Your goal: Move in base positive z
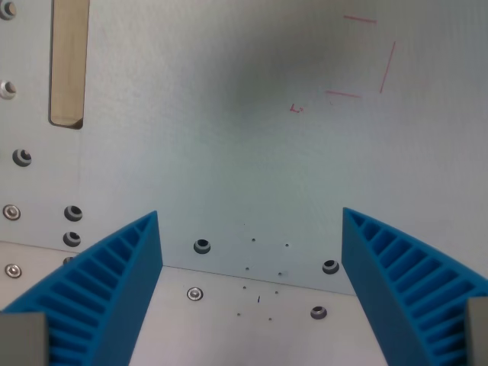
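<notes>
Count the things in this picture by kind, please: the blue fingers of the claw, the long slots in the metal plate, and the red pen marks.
Blue claw fingers: 2
Long slot: 1
Red pen marks: 4 (three lines, one small mark)
Total: 7

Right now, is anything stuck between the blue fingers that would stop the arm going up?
No. The gripper is open and holds nothing. Between its fingers only the plate with screw holes shows. What is above the arm cannot be seen.
</notes>
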`<state>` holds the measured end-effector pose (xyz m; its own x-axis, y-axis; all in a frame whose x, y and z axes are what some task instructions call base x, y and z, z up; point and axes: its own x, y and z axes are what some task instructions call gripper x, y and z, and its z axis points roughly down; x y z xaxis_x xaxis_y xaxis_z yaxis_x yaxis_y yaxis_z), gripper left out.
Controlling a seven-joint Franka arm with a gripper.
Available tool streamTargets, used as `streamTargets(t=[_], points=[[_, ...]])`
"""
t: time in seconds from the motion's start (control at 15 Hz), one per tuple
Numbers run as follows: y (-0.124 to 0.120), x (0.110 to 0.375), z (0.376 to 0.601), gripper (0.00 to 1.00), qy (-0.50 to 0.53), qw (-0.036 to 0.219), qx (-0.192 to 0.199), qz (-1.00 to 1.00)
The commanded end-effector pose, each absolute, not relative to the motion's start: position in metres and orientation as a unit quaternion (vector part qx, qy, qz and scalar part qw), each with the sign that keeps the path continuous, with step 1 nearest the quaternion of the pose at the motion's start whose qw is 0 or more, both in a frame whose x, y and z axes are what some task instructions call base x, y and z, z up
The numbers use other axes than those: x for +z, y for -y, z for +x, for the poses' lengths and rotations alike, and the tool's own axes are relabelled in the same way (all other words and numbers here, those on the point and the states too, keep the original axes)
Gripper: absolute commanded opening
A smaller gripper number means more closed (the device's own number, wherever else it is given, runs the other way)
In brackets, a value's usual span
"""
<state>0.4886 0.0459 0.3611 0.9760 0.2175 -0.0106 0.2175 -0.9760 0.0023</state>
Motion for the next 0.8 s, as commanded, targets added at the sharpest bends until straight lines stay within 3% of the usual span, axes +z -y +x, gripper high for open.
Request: streamTargets(t=[0.07, 0.8], points=[[-0.046, 0.369, 0.488, 1.00, -0.109, 0.002, -0.002, 0.994], [-0.046, 0.424, 0.489, 1.00, -0.109, 0.002, -0.002, 0.994]])
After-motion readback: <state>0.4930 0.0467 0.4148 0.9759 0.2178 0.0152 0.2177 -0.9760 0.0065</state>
